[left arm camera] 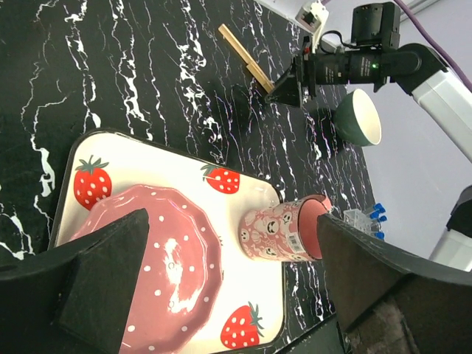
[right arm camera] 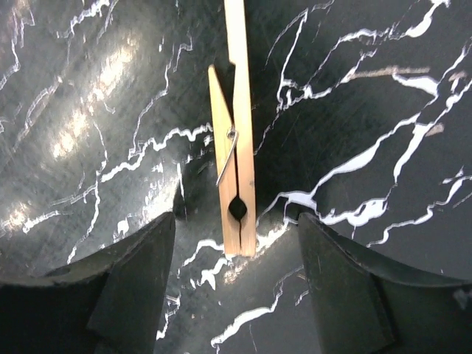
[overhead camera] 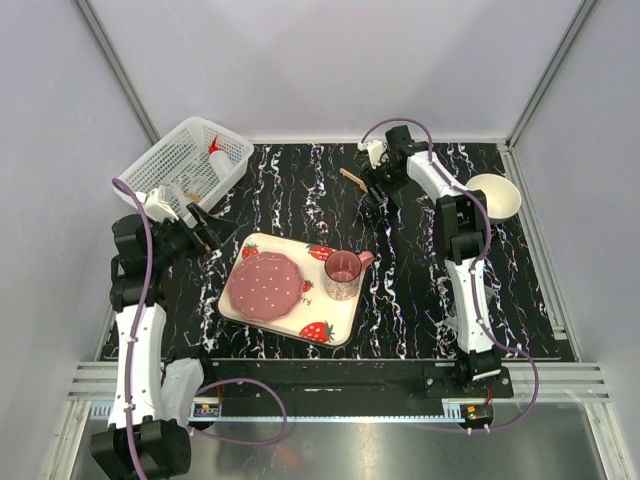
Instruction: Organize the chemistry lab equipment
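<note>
The right end effector (right arm camera: pixel 236 254) was lowered over the far middle of the black marbled worktop (overhead camera: pixel 400 300). Its jaws stood apart, one on each side of the slim tan wooden tool (right arm camera: pixel 237 147), with dark worktop showing between each finger and the wood. The tool, a spring clip, lay flat, and its hinged end was the part between the fingers (right arm camera: pixel 136 284). In the overhead view it lay just left of that end effector.

The left end effector (left arm camera: pixel 236 287) was held over the left side of the worktop beside a white basket (overhead camera: pixel 165 165). Its jaws were wide apart with nothing between them. The small translucent bottle with red cap (overhead camera: pixel 217 158) lay in the basket at the far left corner.

A strawberry-print tray (overhead camera: pixel 335 322) sat in the near middle, carrying a pink plate (overhead camera: pixel 265 285) and a pink cup (overhead camera: pixel 343 275). The left wrist view showed blue-tipped clear tubes (left arm camera: pixel 375 215) in a clear rack just beyond the cup. A white bowl (overhead camera: pixel 497 195) rested at the far right.
</note>
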### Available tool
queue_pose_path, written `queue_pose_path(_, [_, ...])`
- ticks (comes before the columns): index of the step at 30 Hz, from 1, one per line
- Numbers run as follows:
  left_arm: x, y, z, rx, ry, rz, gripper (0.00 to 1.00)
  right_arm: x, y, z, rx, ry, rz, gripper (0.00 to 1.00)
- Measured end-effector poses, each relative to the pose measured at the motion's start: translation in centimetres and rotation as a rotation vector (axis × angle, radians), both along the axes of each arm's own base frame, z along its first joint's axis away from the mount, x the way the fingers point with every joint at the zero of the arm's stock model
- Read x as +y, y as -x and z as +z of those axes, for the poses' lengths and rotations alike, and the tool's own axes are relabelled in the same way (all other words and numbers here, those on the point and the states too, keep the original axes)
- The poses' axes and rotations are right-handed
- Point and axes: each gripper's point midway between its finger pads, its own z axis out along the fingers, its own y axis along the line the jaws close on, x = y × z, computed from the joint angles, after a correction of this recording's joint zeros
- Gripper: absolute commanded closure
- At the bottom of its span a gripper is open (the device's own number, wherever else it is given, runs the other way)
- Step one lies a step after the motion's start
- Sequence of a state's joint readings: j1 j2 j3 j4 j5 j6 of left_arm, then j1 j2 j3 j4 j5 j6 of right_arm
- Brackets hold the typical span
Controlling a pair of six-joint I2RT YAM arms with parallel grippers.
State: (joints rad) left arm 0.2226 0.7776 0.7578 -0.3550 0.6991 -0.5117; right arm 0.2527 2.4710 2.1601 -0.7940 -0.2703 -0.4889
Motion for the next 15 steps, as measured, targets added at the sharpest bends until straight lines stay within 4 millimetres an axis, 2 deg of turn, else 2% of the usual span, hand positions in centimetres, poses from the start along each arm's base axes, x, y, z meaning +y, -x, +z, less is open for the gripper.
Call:
queue_pose_path(2, [-0.2,0.2,-0.2,0.011,0.013,-0.007,0.01,0.1,-0.3,-0.1,-0.004,0.0,0.0,0.35])
queue_pose_path(3, [-0.3,0.3,-0.2,0.013,0.018,-0.012,0.01,0.1,-0.5,0.0,-0.008,0.001,0.0,0.43])
queue_pose_path(5, [-0.5,0.5,-0.1,0.015,0.025,-0.018,0.01,0.1,-0.6,0.0,-0.006,0.001,-0.001,0.5])
queue_pose_path(6, [-0.5,0.6,0.0,0.015,0.029,-0.022,0.01,0.2,-0.7,-0.1,-0.007,0.001,-0.002,0.6])
queue_pose_path(8, [-0.7,0.6,0.1,0.018,0.041,-0.027,0.01,0.2,-1.0,-0.3,-0.008,0.0,-0.01,0.67])
queue_pose_path(9, [-0.8,0.7,0.1,0.021,0.047,-0.028,0.01,0.2,-1.0,-0.3,-0.008,0.002,-0.011,0.75])
queue_pose_path(15, [-2.2,0.9,0.1,0.049,0.122,-0.062,0.01,0.1,-0.8,-0.3,-0.007,0.001,-0.029,0.87])
